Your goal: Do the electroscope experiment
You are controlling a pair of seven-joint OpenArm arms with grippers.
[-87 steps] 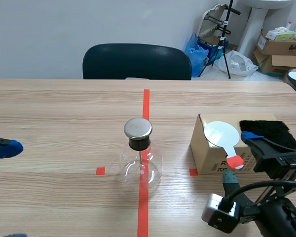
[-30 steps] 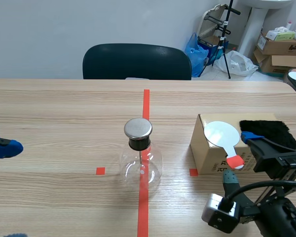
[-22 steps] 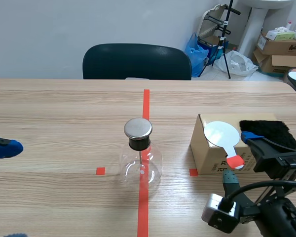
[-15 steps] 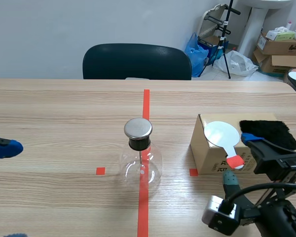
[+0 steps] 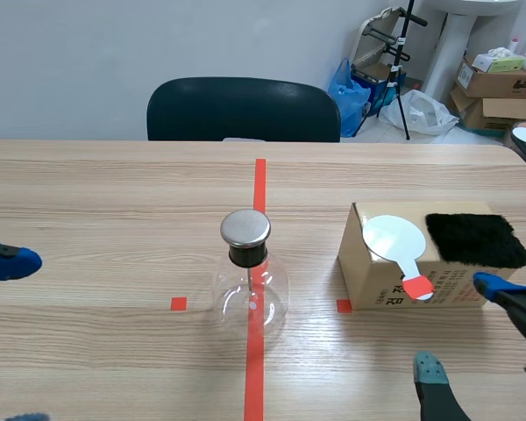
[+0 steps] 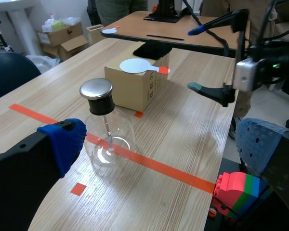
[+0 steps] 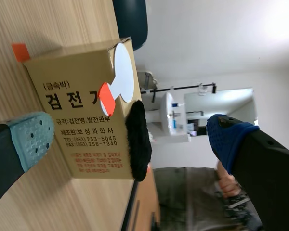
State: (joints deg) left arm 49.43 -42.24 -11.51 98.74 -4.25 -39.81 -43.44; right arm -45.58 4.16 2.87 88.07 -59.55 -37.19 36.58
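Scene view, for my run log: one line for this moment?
left gripper open | right gripper open, near cardboard box | white paddle, black fur pad atop box | flask standing free

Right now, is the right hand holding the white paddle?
No, the white paddle lies on top of the cardboard box, and the open right hand is clear of it.
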